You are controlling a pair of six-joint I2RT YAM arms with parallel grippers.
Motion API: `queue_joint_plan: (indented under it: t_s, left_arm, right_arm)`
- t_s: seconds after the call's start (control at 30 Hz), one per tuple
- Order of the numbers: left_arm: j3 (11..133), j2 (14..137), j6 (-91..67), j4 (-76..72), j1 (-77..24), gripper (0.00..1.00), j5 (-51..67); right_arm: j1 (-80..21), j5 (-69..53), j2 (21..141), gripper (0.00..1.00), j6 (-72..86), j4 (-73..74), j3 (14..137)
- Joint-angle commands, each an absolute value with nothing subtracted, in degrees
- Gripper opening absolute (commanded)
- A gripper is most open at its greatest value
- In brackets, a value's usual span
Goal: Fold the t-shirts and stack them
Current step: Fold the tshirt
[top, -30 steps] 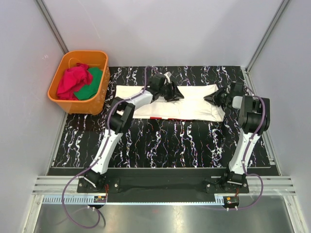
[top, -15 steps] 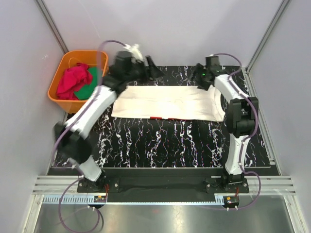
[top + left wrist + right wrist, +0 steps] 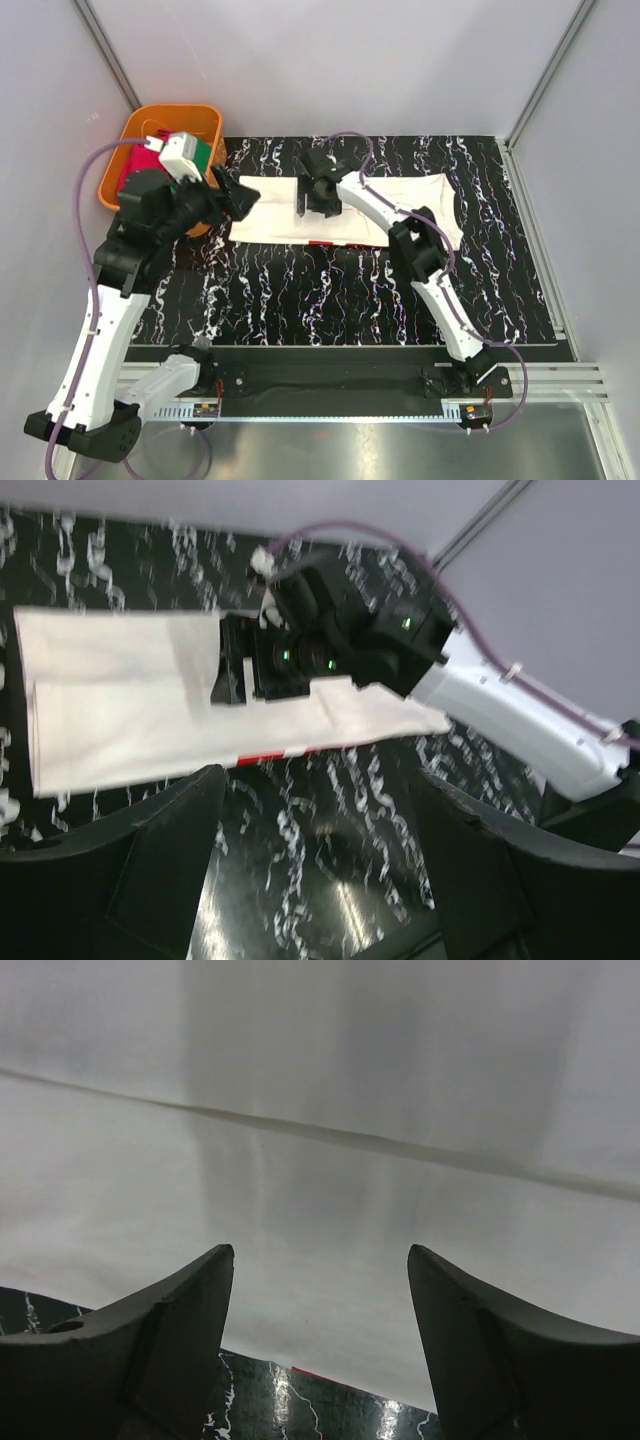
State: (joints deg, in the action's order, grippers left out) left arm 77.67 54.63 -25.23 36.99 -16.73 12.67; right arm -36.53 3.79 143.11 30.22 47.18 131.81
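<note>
Left of the cream-white t-shirt [image 3: 275,218], the orange tub [image 3: 180,109] shows some red cloth [image 3: 140,158]. The left gripper [image 3: 240,198] hovers at the t-shirt's left end, fingers spread and empty. The t-shirt lies folded into a long band on the marbled mat [image 3: 350,290]. Over its middle hangs the right gripper [image 3: 320,1260], fingers apart, gripping nothing.

The t-shirt [image 3: 400,205] is creamy white, with a thin red strip [image 3: 325,241] on its near edge. The mat [image 3: 330,290] is black with white squiggles. The tub [image 3: 170,108] is orange. My left arm [image 3: 97,335] and right arm [image 3: 452,320] are white and black, with purple cables [image 3: 350,133]. My left pincer [image 3: 318,775] and right pincer [image 3: 320,1250] are black.
</note>
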Motion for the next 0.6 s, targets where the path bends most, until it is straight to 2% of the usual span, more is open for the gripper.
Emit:
queue_joint_plan:
  t_s: [0.0,0.27,0.43,0.57]
  left_arm:
    - [73.4,51.8,-23.5,41.6,-16.4,0.8,14.7]
    - [70.5,49.8,-23.6,41.3,-16.3,0.8,16.5]
    - [71.4,50.7,-23.0,41.0,-16.3,0.8,16.3]
    - [70.8,51.2,-23.3,39.1,-16.3,0.8,17.7]
  right_arm:
    - [-39.2,7.7,145.6,0.77,30.1,51.9,136.7]
    - [-42.4,8.6,148.5,0.76,30.3,54.5,135.3]
    - [-44.3,9.6,139.3,0.77,28.7,52.3,118.2]
    - [-45.7,10.4,128.3,0.77,28.1,49.3,98.3]
